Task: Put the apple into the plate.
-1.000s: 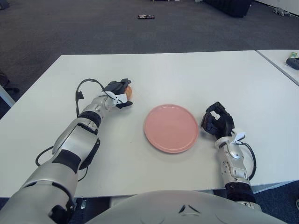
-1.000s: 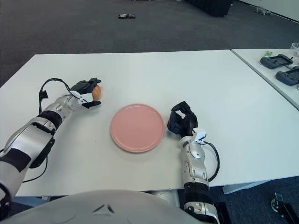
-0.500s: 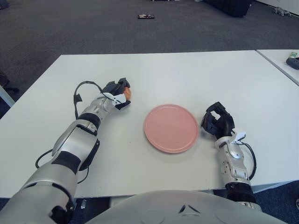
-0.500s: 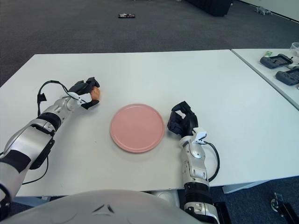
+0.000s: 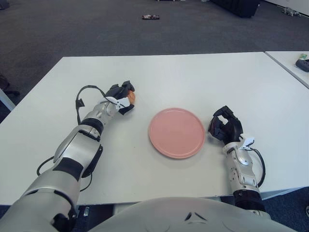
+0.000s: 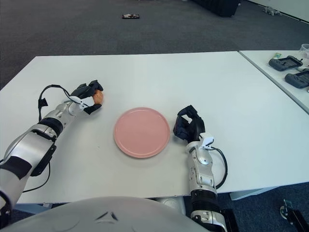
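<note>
While the plate (image 5: 176,132) sits bare in the middle of the table (image 5: 193,77), the apple (image 5: 131,97) is off to its left and slightly farther from the robot, well apart from the rim. The left hand (image 5: 119,96) has its dark fingers (image 6: 94,108) wrapped around the apple, which shows only as an orange patch between them; whether it is lifted off the table or resting on it cannot be told. The right hand (image 5: 224,126) is parked just right of the plate, fingers curled in and holding nothing. By my judgement the grasp is made, and that is all that is done: the carry to the right over the plate, the lowering and the release are all left to do.
</note>
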